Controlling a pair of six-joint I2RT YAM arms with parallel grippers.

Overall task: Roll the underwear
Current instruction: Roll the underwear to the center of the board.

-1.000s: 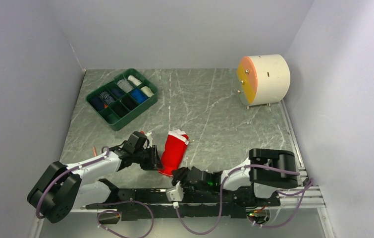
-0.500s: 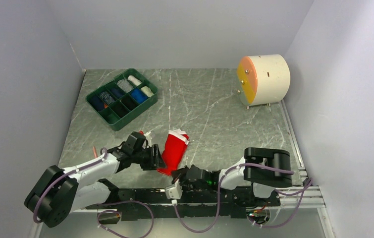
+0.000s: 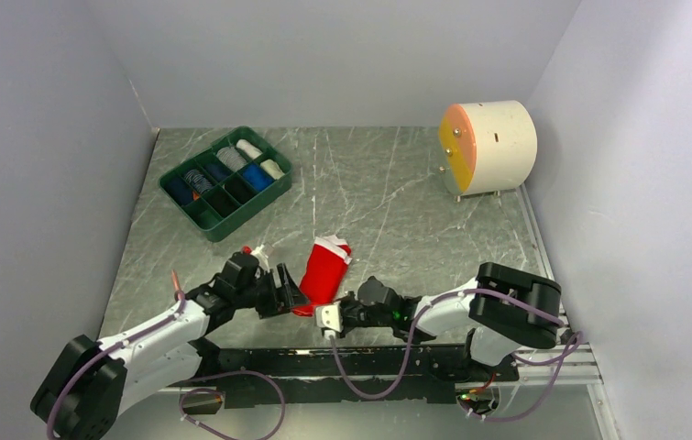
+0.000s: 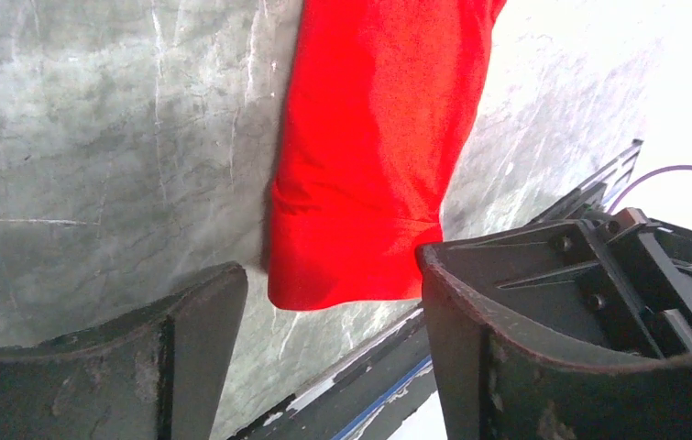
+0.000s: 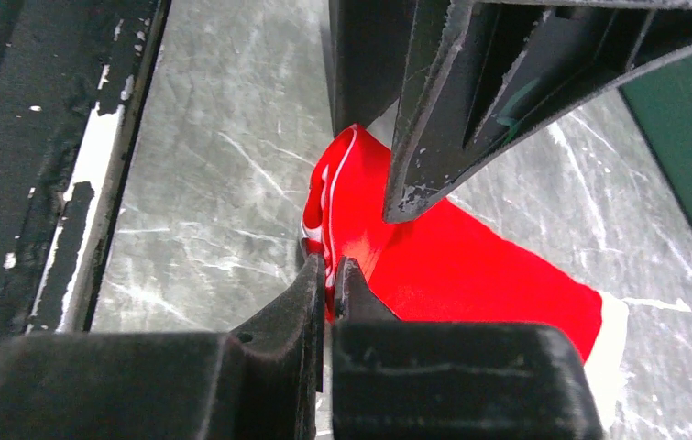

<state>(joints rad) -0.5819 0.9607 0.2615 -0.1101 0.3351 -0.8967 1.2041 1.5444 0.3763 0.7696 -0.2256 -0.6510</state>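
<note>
The red underwear [image 3: 325,269] lies folded into a long strip on the marbled table, its white-edged end pointing away from me. In the left wrist view its near end [image 4: 378,156] lies flat just ahead of my left gripper [image 4: 328,270], which is open, a finger on each side and nothing held. In the top view the left gripper [image 3: 291,298] is at the strip's near left. My right gripper [image 5: 328,266] is shut on the near edge of the red underwear [image 5: 470,275], pinching a white-trimmed fold. From above the right gripper [image 3: 313,310] is at the strip's near tip.
A green compartment tray [image 3: 225,181] with rolled cloths stands at the back left. A cream drum with an orange face [image 3: 488,147] stands at the back right. A black rail [image 3: 369,362] runs along the near table edge. A left finger [image 5: 433,119] hangs close above the right gripper.
My left gripper has opened and drawn back slightly to the left. My right gripper has closed on the strip's near end and moved forward. The strip has shifted slightly away.
</note>
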